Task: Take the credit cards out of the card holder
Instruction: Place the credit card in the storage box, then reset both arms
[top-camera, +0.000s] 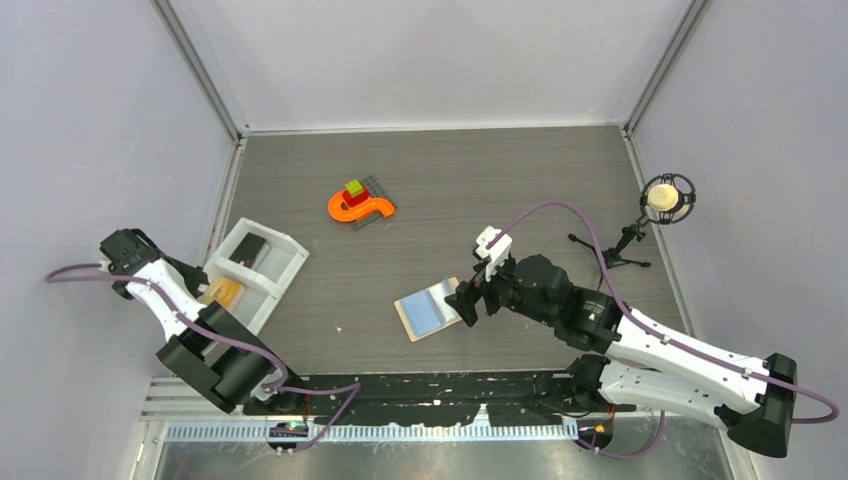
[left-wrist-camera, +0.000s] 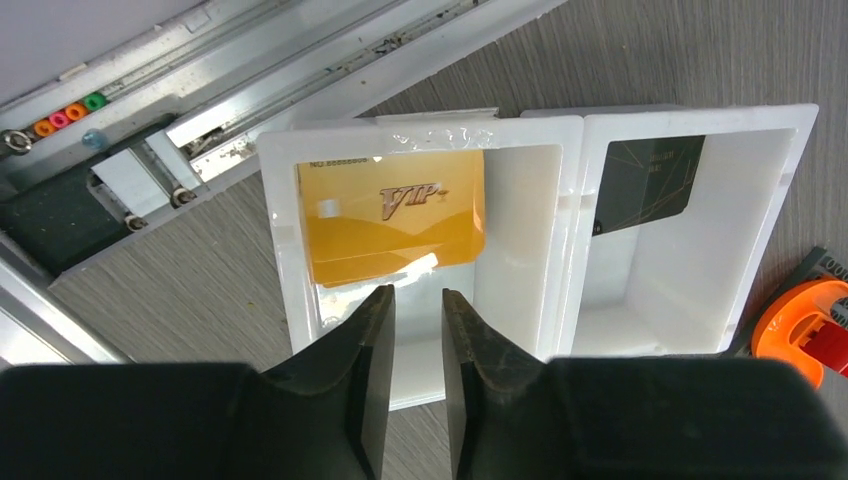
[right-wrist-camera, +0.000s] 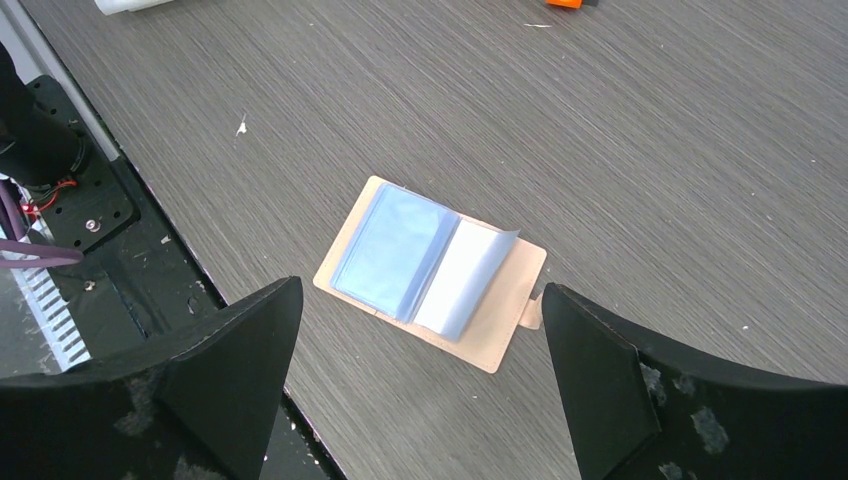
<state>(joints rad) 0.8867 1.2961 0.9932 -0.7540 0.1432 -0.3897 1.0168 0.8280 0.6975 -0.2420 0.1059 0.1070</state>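
The beige-tan card holder (top-camera: 430, 311) lies open on the table, pale blue inner faces up, snap tab to the right (right-wrist-camera: 430, 270). My right gripper (right-wrist-camera: 420, 290) hovers above it, jaws wide open and empty, one finger (top-camera: 466, 300) at its right edge. The orange-yellow card (left-wrist-camera: 395, 215) lies in the near compartment of the white tray (left-wrist-camera: 570, 200). The black card (left-wrist-camera: 645, 180) leans in the far compartment. Both cards show in the top view, orange (top-camera: 222, 293) and black (top-camera: 250, 247). My left gripper (left-wrist-camera: 418, 295) is above the orange card's compartment, jaws slightly apart, holding nothing.
An orange S-shaped toy (top-camera: 360, 207) with red and green blocks sits at the back centre; its edge shows in the left wrist view (left-wrist-camera: 800, 320). A microphone on a small stand (top-camera: 665, 197) is at the right. The black base rail (top-camera: 400, 390) runs along the near edge.
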